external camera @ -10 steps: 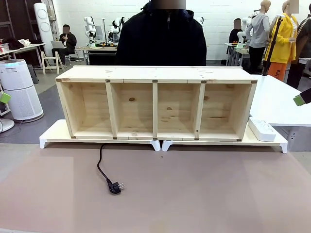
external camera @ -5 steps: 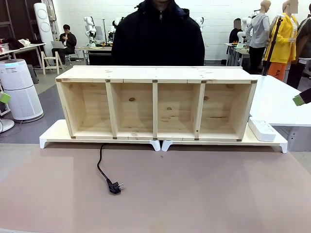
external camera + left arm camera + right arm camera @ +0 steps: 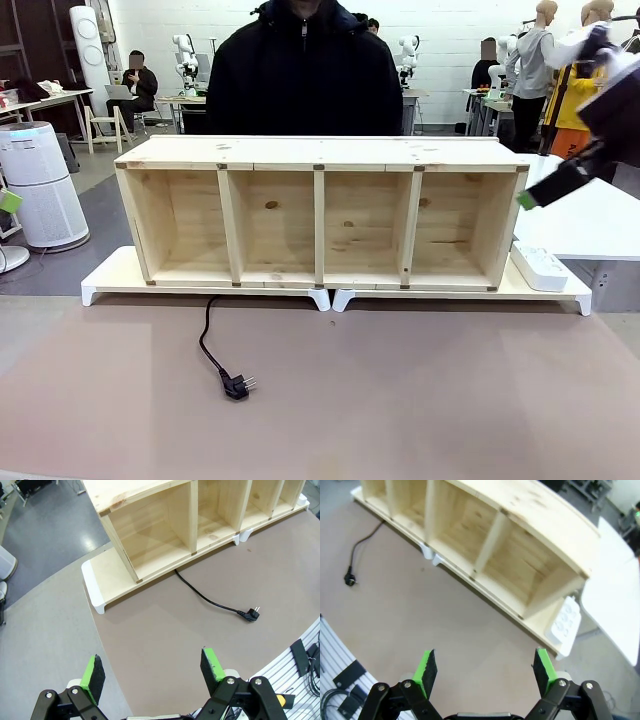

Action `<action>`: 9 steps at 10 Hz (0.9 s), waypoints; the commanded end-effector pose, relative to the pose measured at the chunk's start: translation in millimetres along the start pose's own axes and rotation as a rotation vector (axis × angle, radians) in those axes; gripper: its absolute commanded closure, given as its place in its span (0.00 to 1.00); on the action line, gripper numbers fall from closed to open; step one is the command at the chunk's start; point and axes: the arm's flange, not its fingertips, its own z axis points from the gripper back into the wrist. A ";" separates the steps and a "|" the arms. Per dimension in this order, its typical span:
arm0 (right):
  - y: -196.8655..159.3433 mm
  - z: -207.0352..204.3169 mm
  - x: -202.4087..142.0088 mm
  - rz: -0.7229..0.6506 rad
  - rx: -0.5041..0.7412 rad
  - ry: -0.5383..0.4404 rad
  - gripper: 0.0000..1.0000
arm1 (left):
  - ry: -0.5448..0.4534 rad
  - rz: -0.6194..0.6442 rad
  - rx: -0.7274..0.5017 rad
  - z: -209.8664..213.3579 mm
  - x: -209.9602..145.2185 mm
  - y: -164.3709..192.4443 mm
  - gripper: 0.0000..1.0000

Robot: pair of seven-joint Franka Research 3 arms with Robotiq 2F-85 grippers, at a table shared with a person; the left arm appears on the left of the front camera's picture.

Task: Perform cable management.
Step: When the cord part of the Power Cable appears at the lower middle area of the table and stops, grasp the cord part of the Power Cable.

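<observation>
The black cable point(image 3: 204, 335) comes out from under the wooden shelf and curves toward me across the brown mat, ending in a two-pin plug point(image 3: 236, 385) that lies loose. In the left wrist view the cable point(image 3: 202, 595) and its plug point(image 3: 251, 614) lie well ahead of my left gripper point(image 3: 152, 670), which hovers open and empty above the mat. My right gripper point(image 3: 485, 666) is also open and empty, high over the mat's right part, with the cable point(image 3: 364, 541) far to its left. One of its fingertips point(image 3: 528, 199) shows at the shelf's right end.
A long wooden shelf point(image 3: 320, 150) with several open compartments stands on two white risers point(image 3: 110, 280) across the table. A white power strip point(image 3: 540, 268) lies on the right riser. A person in a dark jacket point(image 3: 305, 80) stands behind the shelf.
My right arm has swung into the front view at the upper right. The person has shifted slightly left. The cable and plug have not moved.
</observation>
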 end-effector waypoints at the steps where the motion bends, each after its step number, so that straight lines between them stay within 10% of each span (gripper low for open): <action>1: 16.6 -18.5 25.9 0.030 0.067 -0.016 0.00 | -0.003 0.016 0.013 -1.5 1.3 2.1 0.00; 9: 135.5 -119.2 96.4 0.093 0.273 -0.046 0.00 | -0.003 0.016 0.013 -1.5 1.3 2.1 0.00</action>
